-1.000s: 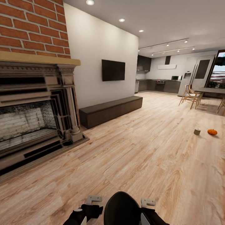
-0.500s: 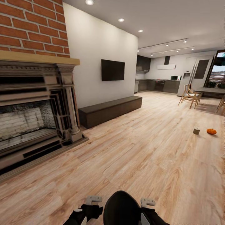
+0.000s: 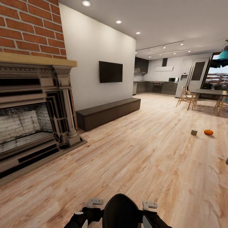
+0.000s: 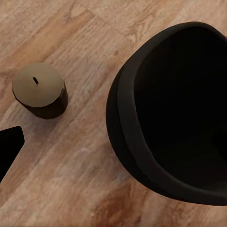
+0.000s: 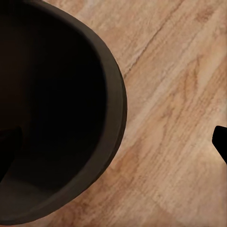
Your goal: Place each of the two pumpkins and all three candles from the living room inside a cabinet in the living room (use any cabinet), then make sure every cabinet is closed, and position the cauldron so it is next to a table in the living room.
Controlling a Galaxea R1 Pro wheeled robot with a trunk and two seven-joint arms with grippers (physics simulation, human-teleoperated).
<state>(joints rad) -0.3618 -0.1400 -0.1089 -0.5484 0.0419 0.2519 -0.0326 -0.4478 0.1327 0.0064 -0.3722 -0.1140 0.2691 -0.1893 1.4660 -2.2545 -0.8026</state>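
An orange pumpkin (image 3: 208, 132) lies on the wooden floor far to the right, with a small beige candle (image 3: 194, 132) just left of it. The long dark brown cabinet (image 3: 107, 112) stands shut against the white wall under the TV. In the left wrist view another beige candle (image 4: 39, 90) stands on the floor beside a black round cauldron (image 4: 175, 113). The cauldron (image 5: 52, 109) also appears under my right wrist. My left gripper (image 4: 113, 156) and right gripper (image 5: 113, 156) hang open above the floor, holding nothing, with a dark fingertip (image 4: 9, 146) at the picture's edge.
A brick fireplace (image 3: 31, 104) with a raised hearth fills the left. A dining table (image 3: 209, 92) with wooden chairs (image 3: 187, 98) stands at the far right, the dark kitchen (image 3: 158, 86) behind it. My arms sit at the bottom, with the black cauldron between them.
The whole picture has slid left, so the camera has turned right; more of the dining table now shows. Pumpkin, candle and cabinet have not moved themselves.
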